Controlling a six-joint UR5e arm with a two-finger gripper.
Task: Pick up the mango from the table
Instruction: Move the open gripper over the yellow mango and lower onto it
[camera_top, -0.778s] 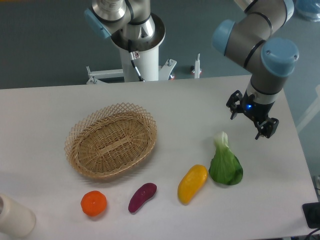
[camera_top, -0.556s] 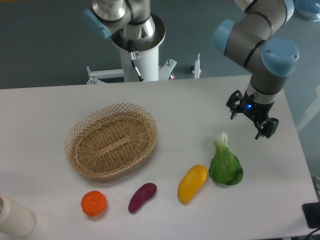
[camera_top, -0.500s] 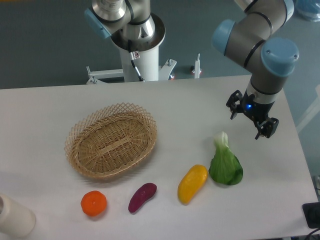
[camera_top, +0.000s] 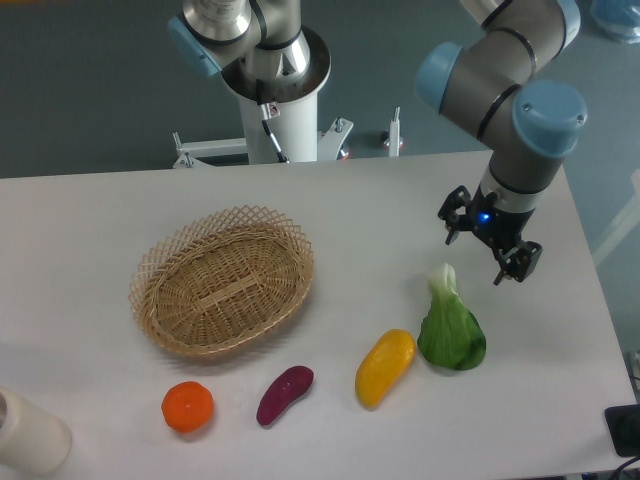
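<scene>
Tool (camera_top: 483, 250) of mine hung spread and empty above the counter (camera_top: 90, 215), so I needed to straddle the mango (camera_top: 384, 367) sideways.

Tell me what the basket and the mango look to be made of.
Basket: woven wicker or rattan, tan and matte, with an open lattice rim and visible weave. Mango: smooth yellow-orange skin with a slight sheen; real fruit or plastic replica cannot be told.
</scene>
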